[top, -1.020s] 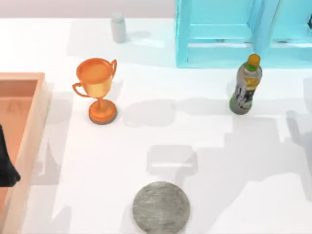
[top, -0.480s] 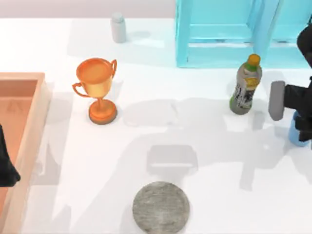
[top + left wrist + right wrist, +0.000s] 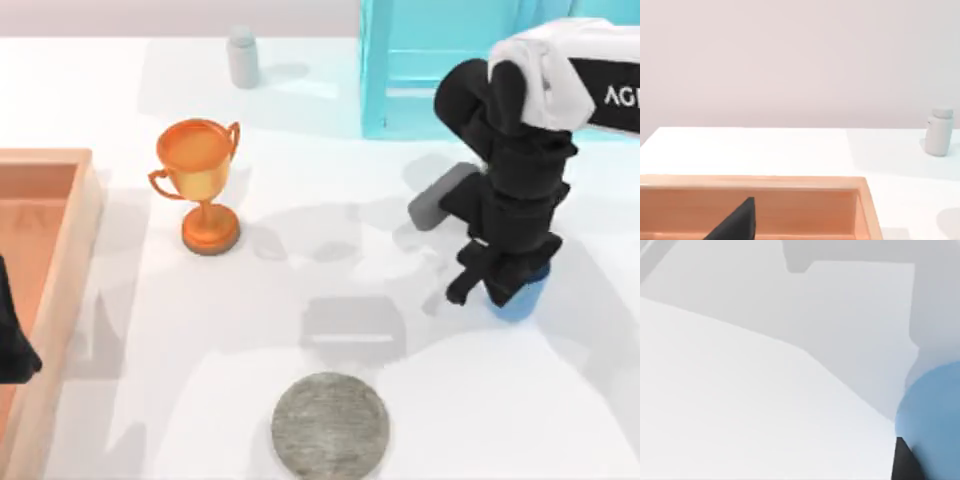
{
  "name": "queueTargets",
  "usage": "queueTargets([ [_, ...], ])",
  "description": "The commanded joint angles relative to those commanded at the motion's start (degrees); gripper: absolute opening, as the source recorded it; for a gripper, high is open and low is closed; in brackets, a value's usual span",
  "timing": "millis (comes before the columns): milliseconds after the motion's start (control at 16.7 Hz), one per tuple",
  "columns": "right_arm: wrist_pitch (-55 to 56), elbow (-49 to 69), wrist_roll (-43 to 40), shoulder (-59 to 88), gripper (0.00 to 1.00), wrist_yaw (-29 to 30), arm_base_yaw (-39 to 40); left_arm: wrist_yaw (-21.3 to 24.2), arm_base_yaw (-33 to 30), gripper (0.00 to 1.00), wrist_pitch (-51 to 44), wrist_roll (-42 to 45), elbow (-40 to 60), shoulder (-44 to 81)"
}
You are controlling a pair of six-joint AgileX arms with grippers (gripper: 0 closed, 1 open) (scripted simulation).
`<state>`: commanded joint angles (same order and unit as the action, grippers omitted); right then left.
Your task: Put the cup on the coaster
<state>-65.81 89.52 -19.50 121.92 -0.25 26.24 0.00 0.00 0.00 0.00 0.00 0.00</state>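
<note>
Since half a second ago, the right arm has swung in from the right edge, carrying the cup (image 3: 522, 298) leftward and hiding the bottle. Nearest, the coaster (image 3: 330, 424), a flat speckled grey disc, lies on the desk (image 3: 300, 300) unoccupied. Right of it and farther, the right end effector (image 3: 500, 285) grips the plain light-blue cup, upright as far as shows. At the left edge, the left end effector (image 3: 12, 345) sits parked over the wooden tray (image 3: 60, 260); whether it is open I cannot tell. Farther, the orange trophy (image 3: 200, 185) stands.
</note>
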Motion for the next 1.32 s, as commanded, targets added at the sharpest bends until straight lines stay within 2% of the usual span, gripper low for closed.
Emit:
queueTargets([
  [420,-5.1,10.4,42.2,2.4,0.0,-0.3,17.0,0.0,0.0,1.0,0.0,0.0,0.0,0.0],
  [720,-7.0,15.6,65.9,2.5,0.0,-0.3,26.1,0.0,0.0,1.0,0.0,0.0,0.0,0.0],
  [960,-7.7,17.6,76.1,2.2,0.0,-0.2,30.1,0.0,0.0,1.0,0.0,0.0,0.0,0.0],
  [1320,-7.8,17.9,77.5,2.1,0.0,-0.2,30.7,0.0,0.0,1.0,0.0,0.0,0.0,0.0],
])
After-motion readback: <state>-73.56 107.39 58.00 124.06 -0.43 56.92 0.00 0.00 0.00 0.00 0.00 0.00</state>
